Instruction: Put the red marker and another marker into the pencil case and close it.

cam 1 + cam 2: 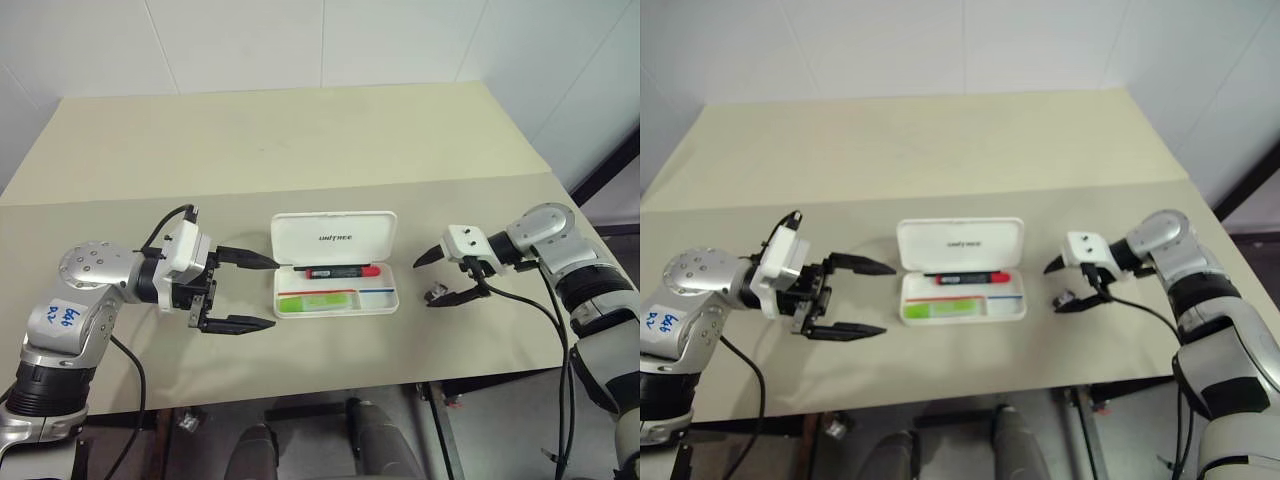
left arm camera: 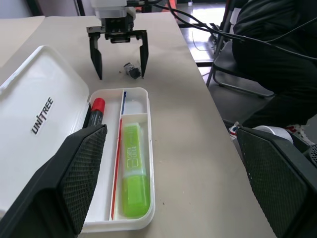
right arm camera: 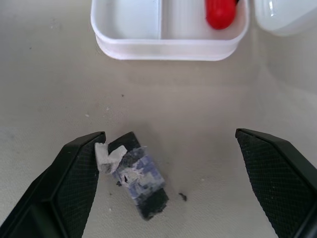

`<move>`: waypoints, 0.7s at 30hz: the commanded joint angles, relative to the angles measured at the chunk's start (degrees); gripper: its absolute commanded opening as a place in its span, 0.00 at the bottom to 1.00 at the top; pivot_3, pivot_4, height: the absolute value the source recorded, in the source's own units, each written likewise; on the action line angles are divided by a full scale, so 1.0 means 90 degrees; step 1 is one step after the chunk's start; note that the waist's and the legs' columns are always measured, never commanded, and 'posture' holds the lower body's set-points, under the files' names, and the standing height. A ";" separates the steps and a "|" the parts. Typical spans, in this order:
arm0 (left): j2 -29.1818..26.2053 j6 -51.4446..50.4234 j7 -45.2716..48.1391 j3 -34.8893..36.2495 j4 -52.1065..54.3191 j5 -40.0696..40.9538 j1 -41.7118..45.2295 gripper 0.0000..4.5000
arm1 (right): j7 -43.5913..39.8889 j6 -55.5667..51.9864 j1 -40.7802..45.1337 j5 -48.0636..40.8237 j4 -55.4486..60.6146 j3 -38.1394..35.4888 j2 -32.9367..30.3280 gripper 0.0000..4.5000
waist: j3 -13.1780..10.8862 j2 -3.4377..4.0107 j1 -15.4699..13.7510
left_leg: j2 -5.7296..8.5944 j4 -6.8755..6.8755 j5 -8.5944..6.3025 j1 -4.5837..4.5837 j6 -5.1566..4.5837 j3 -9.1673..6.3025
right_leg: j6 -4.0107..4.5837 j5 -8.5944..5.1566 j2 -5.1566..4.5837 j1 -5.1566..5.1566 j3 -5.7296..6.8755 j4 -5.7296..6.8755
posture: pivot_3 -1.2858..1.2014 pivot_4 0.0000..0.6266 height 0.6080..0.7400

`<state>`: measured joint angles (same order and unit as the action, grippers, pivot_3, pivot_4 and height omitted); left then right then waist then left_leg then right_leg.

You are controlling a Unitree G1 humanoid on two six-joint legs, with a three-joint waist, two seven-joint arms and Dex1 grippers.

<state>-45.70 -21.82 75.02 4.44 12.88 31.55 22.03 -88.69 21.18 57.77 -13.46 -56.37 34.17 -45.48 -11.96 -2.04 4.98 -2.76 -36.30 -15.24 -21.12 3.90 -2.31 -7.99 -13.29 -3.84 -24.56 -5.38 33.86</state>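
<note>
Two markers are lying inside the pencil case (image 1: pixel 335 290), which is sitting open on the table (image 1: pixel 300 150) with its lid (image 1: pixel 334 238) leaning back on the far side. The red marker (image 1: pixel 338 271) is resting in the back part of the case, next to the lid, with its red end pointing toward the right gripper (image 1: pixel 441 278). The green highlighter (image 2: pixel 134 171) is lying in the front part of the case, on the end nearer the left gripper (image 1: pixel 250 291). The left gripper is hovering just beside the left end of the case, with its two black fingers spread wide and nothing between them. The right gripper is hanging a little way off the right end of the case, also spread wide and gripping nothing. A small dark block (image 3: pixel 138 176) with torn bits of paper on it is lying on the table on the right side of the case, between the right gripper's fingers, close to one finger.
</note>
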 commanded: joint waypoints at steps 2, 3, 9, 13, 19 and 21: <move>-0.0073 0.0024 -0.0054 0.0142 0.0199 0.0147 0.0019 1.00 | -0.0424 0.0050 0.0031 -0.0194 0.0061 0.0203 -0.0317 0.99 | -0.0001 0.0002 -0.0001 | 0.0000 0.0000 0.0000 0.0000 0.0000 0.0000 | 0.0000 0.0000 0.0000 0.0000 0.0000 0.0000 | 0.52 0.24 1.00; -0.0071 0.0027 -0.0053 0.0134 0.0188 0.0145 0.0029 1.00 | -0.0424 0.0064 0.0021 -0.0198 0.0067 0.0267 -0.0361 0.99 | -0.0001 0.0002 -0.0002 | 0.0000 0.0000 0.0000 0.0000 0.0000 0.0000 | 0.0001 0.0000 0.0000 0.0000 0.0000 0.0000 | 0.52 0.24 1.00; -0.0047 0.0043 -0.0051 0.0082 0.0149 0.0129 0.0083 1.00 | -0.0424 0.0014 -0.0035 -0.0288 0.0060 0.0380 -0.0431 0.69 | -0.0002 0.0003 0.0004 | 0.0000 0.0001 0.0000 0.0001 0.0000 0.0000 | 0.0001 -0.0001 0.0000 0.0000 0.0000 -0.0001 | 0.52 0.24 1.00; -0.0054 0.0053 -0.0024 0.0086 0.0130 0.0137 0.0102 1.00 | -0.0424 -0.0027 -0.0060 -0.0289 0.0013 0.0319 -0.0419 0.39 | -0.0002 0.0003 0.0000 | 0.0000 0.0000 0.0000 0.0002 0.0000 0.0000 | 0.0001 -0.0001 0.0001 0.0000 0.0000 0.0000 | 0.52 0.24 1.00; -0.0067 0.0050 0.0070 0.0130 0.0108 0.0210 0.0115 1.00 | -0.0424 -0.0057 -0.0057 -0.0287 -0.0038 0.0227 -0.0410 0.08 | -0.0002 0.0003 -0.0001 | 0.0000 0.0000 0.0000 0.0001 0.0000 0.0000 | 0.0001 -0.0001 0.0000 0.0000 0.0000 -0.0001 | 0.52 0.24 1.00; -0.0079 0.0051 0.0145 0.0168 0.0086 0.0273 0.0102 1.00 | -0.0424 -0.0075 -0.0062 -0.0306 -0.0035 0.0143 -0.0401 0.08 | -0.0002 0.0003 -0.0002 | 0.0000 0.0000 0.0000 0.0001 0.0000 0.0000 | 0.0001 -0.0001 0.0000 0.0000 0.0000 -0.0001 | 0.52 0.24 1.00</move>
<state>-45.69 -21.82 75.58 4.43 12.82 32.22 22.17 -88.69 20.67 57.42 -15.39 -56.42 37.39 -48.10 -11.97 -2.01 4.96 -2.76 -36.30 -15.24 -21.11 3.90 -2.31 -7.98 -13.30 -3.84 -24.55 -5.38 33.85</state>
